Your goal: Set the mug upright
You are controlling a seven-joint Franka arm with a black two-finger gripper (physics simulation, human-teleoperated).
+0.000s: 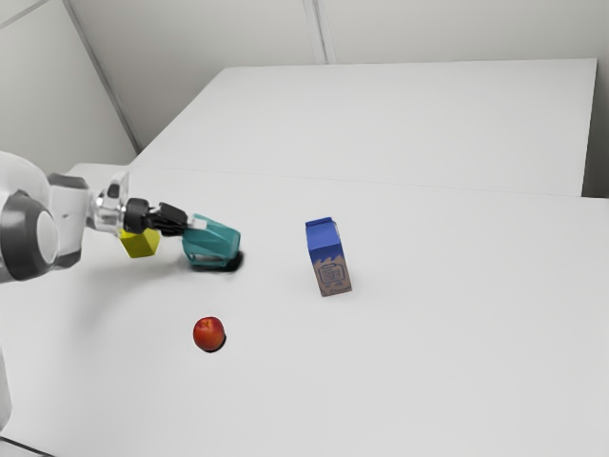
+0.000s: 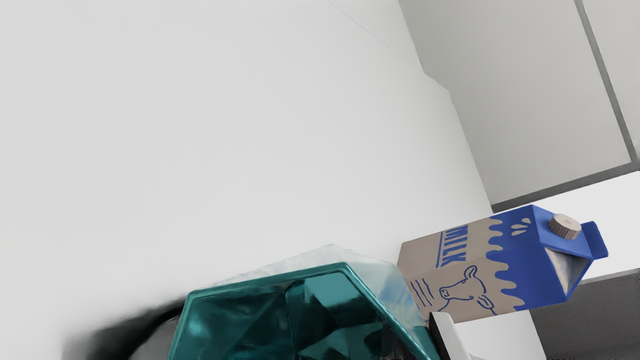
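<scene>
The black gripper (image 1: 193,225) is at the teal mug (image 1: 213,244); whether it is spread or pinching, I cannot tell. The mug is faceted and glossy, tilted, its angular mouth turned toward the wrist camera, dark shadow beside it. It lies toward the exterior view's left edge of the white surface (image 1: 457,333), near the yellow block (image 1: 141,244) and red fruit (image 1: 208,333). Toward the exterior view's right stands a blue-and-brown carton (image 2: 465,280) reading "MILK", with a cow drawing; white surface stretches beyond it.

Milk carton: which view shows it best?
Wrist view. The milk carton looms large: cap, MILK lettering and cow drawing are clear. The exterior view shows it standing, smaller, blue above brown, with printing.
</scene>
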